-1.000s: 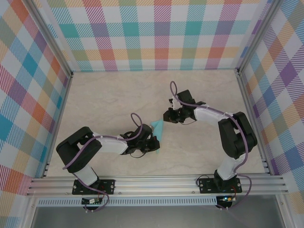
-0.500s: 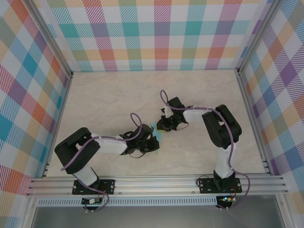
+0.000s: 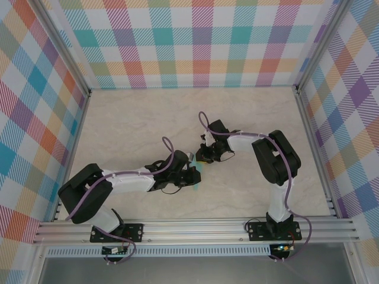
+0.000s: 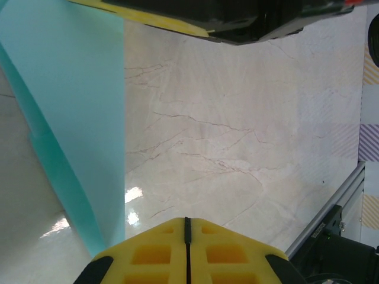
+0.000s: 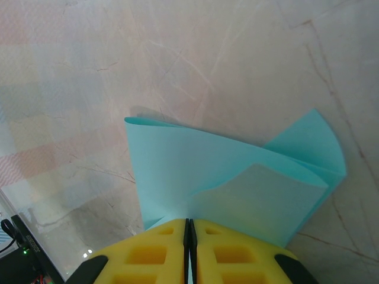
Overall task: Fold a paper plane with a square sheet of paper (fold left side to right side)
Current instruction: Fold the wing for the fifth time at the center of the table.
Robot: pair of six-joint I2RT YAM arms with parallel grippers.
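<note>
While both arms reach in from the near rail toward the middle of the counter (image 3: 136, 124), the left gripper (image 3: 192, 176) sits nearest. Its yellow pads are pressed together with nothing visible in the seam in its wrist view (image 4: 186, 236). The turquoise paper (image 4: 71, 106) lies just beside them, toward 10 o'clock. From above, the paper (image 3: 196, 171) is a small sliver between the two grippers. At 1 o'clock from the left one, the right gripper (image 3: 202, 157) is pressing down on the paper, which fans out from beneath its closed pads (image 5: 188, 236) in several loose layers (image 5: 225, 171), lying on the surface. Judging by those layers, at least one fold is made, but the overlaps gape and no narrow pointed dart shows. Flattening the creases and the later folds look left to do.
</note>
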